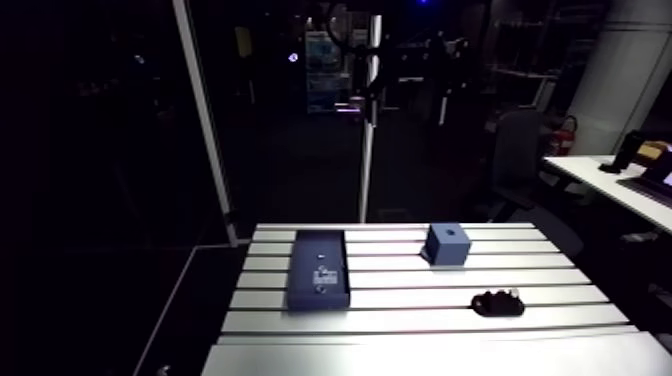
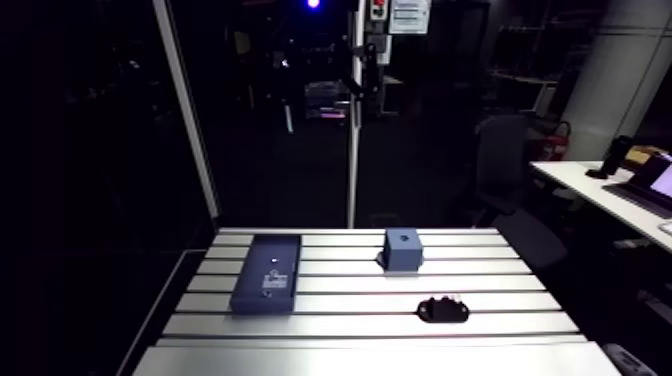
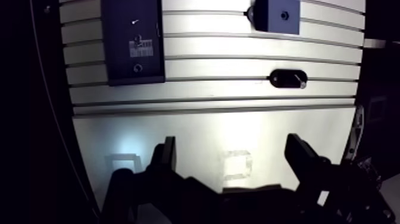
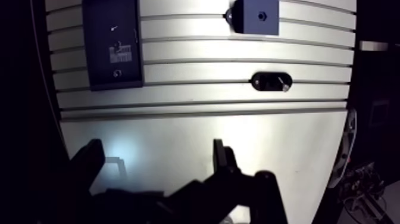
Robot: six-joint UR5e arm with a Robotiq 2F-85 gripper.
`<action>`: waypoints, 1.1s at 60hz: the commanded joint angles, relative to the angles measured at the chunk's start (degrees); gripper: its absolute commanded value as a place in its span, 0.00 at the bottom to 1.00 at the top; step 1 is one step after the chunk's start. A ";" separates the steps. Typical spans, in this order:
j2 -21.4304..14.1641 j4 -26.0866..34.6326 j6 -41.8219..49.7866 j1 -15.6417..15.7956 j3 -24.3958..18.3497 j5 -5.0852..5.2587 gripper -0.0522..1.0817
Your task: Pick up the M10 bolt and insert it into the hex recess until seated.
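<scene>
Aluminium table (image 3: 208, 59) with long slots running crosswise to the gripper (image 3: 233, 156), which hovers over the plain near edge of the tabletop. In the wrist view its two dark fingers (image 3: 166, 158) stand wide apart and hold nothing, with only bare metal between them. The arm view is too dark to make out the wrist or the arm's pose.

Ahead of the gripper and off to its left lies a dark blue shallow tray (image 3: 119, 36), its long side pointing away from the gripper. Inside it are a pale label (image 3: 138, 49), a small round ring (image 3: 138, 68) at the nearer end and a tiny pale mark at the farther end.

Farther ahead and to the right stands a blue block (image 3: 280, 15) with a hexagonal hole in its top face.

Nearer, ahead of the right finger and well apart from it, lies a small black oblong piece (image 3: 288, 78), its long axis along the slots. A pale glint at its right end may be the bolt, but it is too small to tell.
</scene>
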 commanded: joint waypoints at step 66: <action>-0.38 -1.56 -17.23 -11.12 1.40 -1.32 0.05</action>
